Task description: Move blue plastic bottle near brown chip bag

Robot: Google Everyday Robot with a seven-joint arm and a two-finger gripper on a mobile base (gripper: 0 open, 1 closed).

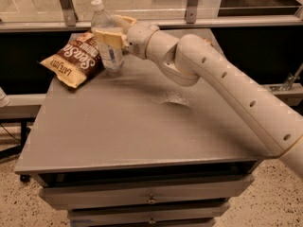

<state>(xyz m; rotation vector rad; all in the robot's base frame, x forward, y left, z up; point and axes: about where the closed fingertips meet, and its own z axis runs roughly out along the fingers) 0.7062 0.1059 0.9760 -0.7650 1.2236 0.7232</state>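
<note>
The blue plastic bottle (107,37), clear with a white cap and a pale label, stands upright near the table's far left. The brown chip bag (75,59) lies flat just left of it, its right edge touching or nearly touching the bottle's base. My gripper (111,32) reaches in from the right and its cream fingers (109,35) are closed around the bottle's middle. The bottle's base rests on or just above the table top.
The grey table (142,126) has drawers below its front edge. A pale scuffed patch (171,98) marks the table's middle. A metal rail and glass panel (189,22) run behind the table's far edge. My arm (227,89) crosses the right half of the table.
</note>
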